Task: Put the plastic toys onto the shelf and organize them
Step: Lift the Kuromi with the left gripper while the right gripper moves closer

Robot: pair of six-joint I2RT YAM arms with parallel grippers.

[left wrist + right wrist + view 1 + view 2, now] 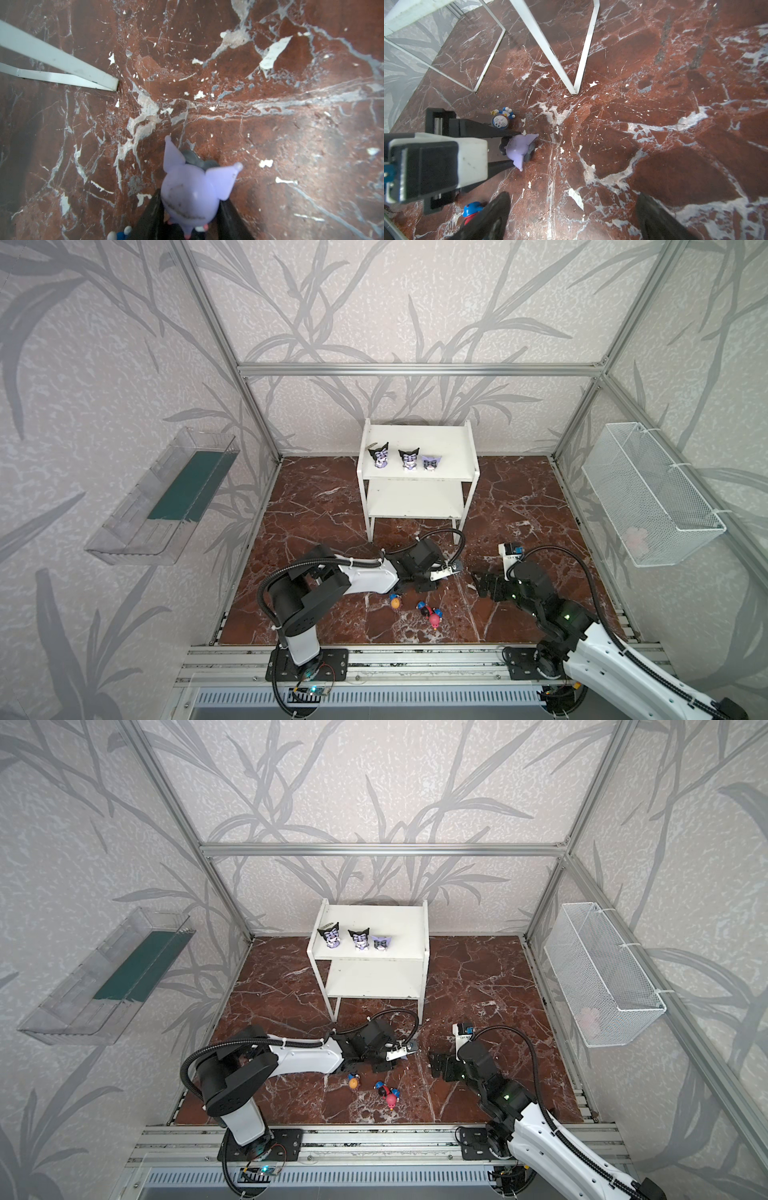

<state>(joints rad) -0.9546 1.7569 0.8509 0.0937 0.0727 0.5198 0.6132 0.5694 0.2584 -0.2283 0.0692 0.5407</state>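
Observation:
The white shelf stands at the back, and three pointed-eared toys line the front of its top board. My left gripper is low over the floor, its black fingers pressed on both sides of a lavender toy. A blue and white toy lies right beside it. Orange-headed, black-red and pink toys lie on the floor in front. My right gripper hangs open and empty to the right.
The shelf's thin white front leg meets the marble floor near the left gripper. A clear plastic tray hangs on the left wall. A white mesh basket hangs on the right wall.

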